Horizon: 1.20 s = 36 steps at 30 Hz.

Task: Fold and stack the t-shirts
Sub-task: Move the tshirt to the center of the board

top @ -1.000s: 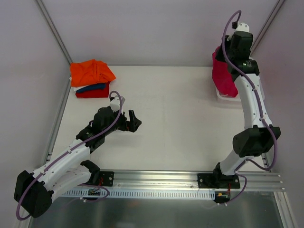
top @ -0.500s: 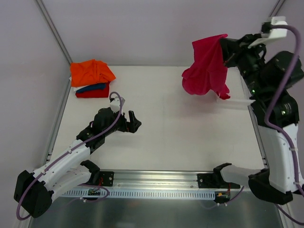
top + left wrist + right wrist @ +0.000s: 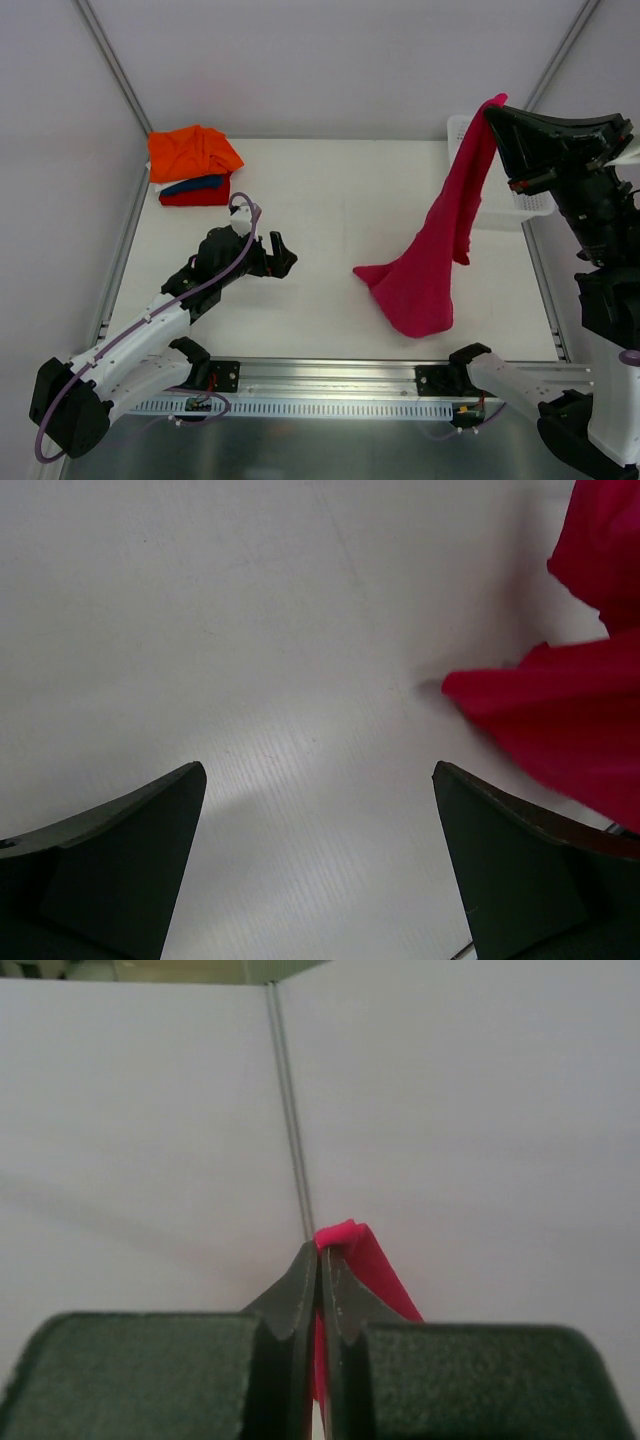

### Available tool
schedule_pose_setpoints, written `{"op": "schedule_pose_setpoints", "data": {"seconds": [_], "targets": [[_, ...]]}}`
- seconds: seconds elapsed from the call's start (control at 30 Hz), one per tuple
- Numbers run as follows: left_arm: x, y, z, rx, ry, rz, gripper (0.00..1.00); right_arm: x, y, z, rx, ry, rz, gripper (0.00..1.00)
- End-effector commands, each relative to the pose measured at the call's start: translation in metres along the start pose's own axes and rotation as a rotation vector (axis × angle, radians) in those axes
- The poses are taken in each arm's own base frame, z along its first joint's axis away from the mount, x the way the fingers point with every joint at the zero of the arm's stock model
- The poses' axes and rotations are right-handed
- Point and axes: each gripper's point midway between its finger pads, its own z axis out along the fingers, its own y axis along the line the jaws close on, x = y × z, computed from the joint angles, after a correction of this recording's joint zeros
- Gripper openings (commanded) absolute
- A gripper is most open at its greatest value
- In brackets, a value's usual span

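A large magenta-pink t-shirt (image 3: 440, 250) hangs from my right gripper (image 3: 492, 108), which is shut on its top edge high at the right. Its lower part rests crumpled on the table (image 3: 330, 200) at right of centre. In the right wrist view the closed fingertips pinch a fold of the pink t-shirt (image 3: 372, 1265). My left gripper (image 3: 283, 254) stands open low over the table at left of centre, nothing between its fingers (image 3: 120, 860). The pink t-shirt (image 3: 560, 720) lies ahead of it to the right. Folded orange (image 3: 192, 153), dark blue (image 3: 195, 184) and red (image 3: 198, 197) t-shirts are stacked at the back left.
A white mesh basket (image 3: 505, 205) sits at the back right, partly behind the hanging shirt and my right arm. Metal frame rails (image 3: 120, 260) run along the table's left and right sides. A rail with the arm bases (image 3: 330, 385) crosses the near edge.
My right arm has lifted the pink t-shirt out of the basket, swung it left and toward the near side; its lower part now lies on the table. The left arm has not moved.
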Motion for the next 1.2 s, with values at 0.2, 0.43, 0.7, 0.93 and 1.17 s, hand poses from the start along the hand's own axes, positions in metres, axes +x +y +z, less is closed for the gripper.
{"op": "schedule_pose_setpoints", "data": {"seconds": [0.2, 0.43, 0.7, 0.93, 1.17], "targets": [[-0.007, -0.004, 0.002, 0.012, -0.036, -0.015, 0.99, -0.068, 0.084, -0.032, -0.396, -0.216, 0.058, 0.00], [-0.008, -0.004, 0.002, 0.011, -0.042, -0.020, 0.99, -0.035, 0.062, -0.005, -0.320, -0.116, 0.075, 0.00], [-0.011, -0.005, 0.000, 0.014, -0.054, -0.019, 0.99, 0.134, -0.039, 0.077, -0.019, 0.319, 0.054, 0.00], [-0.010, -0.004, -0.001, 0.010, -0.058, -0.020, 0.99, 0.314, -0.138, 0.102, 0.218, 0.729, -0.048, 0.00], [-0.011, -0.002, -0.003, 0.000, -0.061, -0.013, 0.99, 0.429, -0.228, 0.093, 0.445, 0.939, -0.123, 0.00]]}}
